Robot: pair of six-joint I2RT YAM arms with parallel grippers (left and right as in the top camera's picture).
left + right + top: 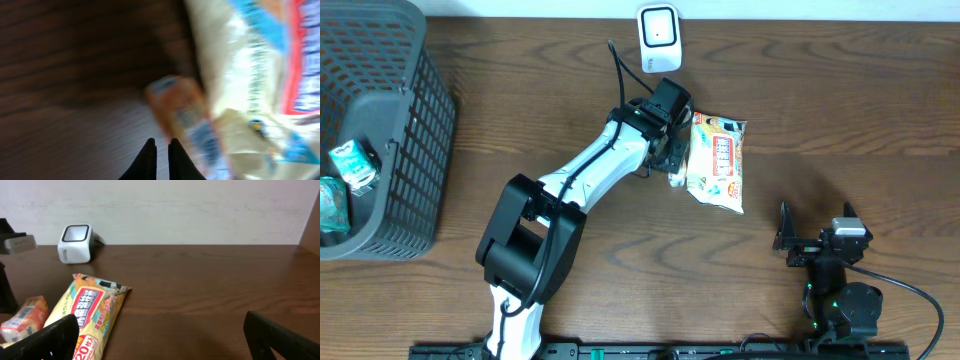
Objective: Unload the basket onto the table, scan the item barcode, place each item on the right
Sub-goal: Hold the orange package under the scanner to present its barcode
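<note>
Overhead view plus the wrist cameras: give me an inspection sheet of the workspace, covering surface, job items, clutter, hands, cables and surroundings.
Surface: brown wooden table.
Job's things: white scanner at the far edge; snack pack lying flat; small orange packet beside it.
Clutter: mesh basket at left, green packets inside.
Hands: left hand shut, nothing between its fingers; right hand open, holding nothing.
Cables: black cable on left arm; second cable by right arm.
Surroundings: pale wall.
</note>
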